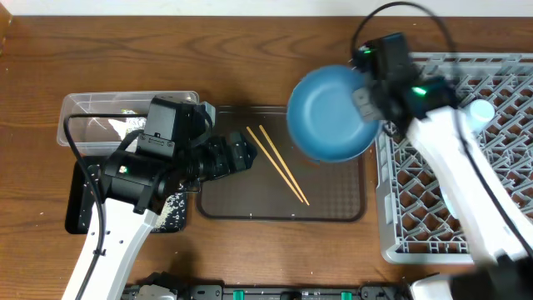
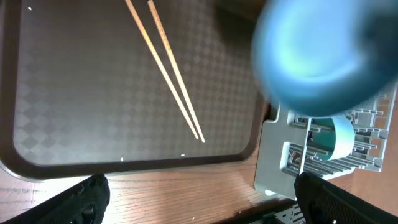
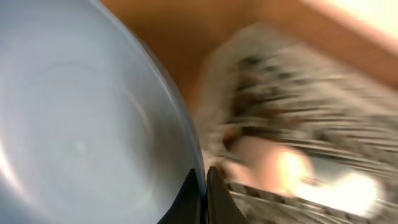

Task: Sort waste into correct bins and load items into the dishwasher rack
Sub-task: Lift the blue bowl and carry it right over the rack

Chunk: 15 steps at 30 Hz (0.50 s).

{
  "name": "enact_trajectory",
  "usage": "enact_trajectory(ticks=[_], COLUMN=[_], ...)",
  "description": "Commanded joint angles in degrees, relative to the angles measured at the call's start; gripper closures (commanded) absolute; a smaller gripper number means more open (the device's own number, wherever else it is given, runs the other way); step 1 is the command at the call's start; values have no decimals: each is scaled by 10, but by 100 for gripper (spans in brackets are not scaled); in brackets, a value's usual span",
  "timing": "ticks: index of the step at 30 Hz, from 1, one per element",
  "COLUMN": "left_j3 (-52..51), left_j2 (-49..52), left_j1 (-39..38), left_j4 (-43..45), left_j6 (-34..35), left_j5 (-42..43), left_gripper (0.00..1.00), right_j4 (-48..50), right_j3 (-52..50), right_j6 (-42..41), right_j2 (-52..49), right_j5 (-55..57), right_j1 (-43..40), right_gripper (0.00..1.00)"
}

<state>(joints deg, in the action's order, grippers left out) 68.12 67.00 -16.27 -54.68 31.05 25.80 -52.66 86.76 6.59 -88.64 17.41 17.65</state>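
Right gripper (image 3: 204, 194) fingers pressed thin onto the rim of the blue plate (image 1: 329, 112), pinching it at the edge; plate held in the air, tilted, over the right end of the brown serving tray (image 1: 241, 198) and just beside the left wall of the dishwasher rack (image 1: 404, 208). Step in hand, by my reading: carry the plate across and stand it in the rack. To do it well: keep the rim pinch firm, turn the plate edge-down, line it between two rows of pegs, and lower it clear of the light blue cup (image 2: 339, 134) before letting go. Left gripper (image 1: 240, 155) fingers spread wide, holding nothing, high over the serving tray's left half, near the two chopsticks (image 1: 279, 167) lying side by side. Overhead alone shows the clear tub (image 1: 83, 108) and black tray (image 1: 79, 204) with rice grains (image 1: 171, 208) at far left. Left wrist view shows the cup lodged in the rack's near corner under the plate. Right wrist view shows the pinch itself, rack behind heavily blurred.
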Motion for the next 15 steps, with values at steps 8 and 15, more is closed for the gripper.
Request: enact_trajectory(ticks=[8,15], left_j3=[7,7], left_j2=[0,0], left_j1=[2,2], left_j4=[-1,-1], left_j6=[-8,-8], left_j5=[5,5], left_gripper=[2,2], right_j4=[20,28], right_j3=[17,17], right_j6=[70,189], right_j2=[159,150], right_j5=[399,550], right_j1=[-116,-246], right_gripper=[99,99])
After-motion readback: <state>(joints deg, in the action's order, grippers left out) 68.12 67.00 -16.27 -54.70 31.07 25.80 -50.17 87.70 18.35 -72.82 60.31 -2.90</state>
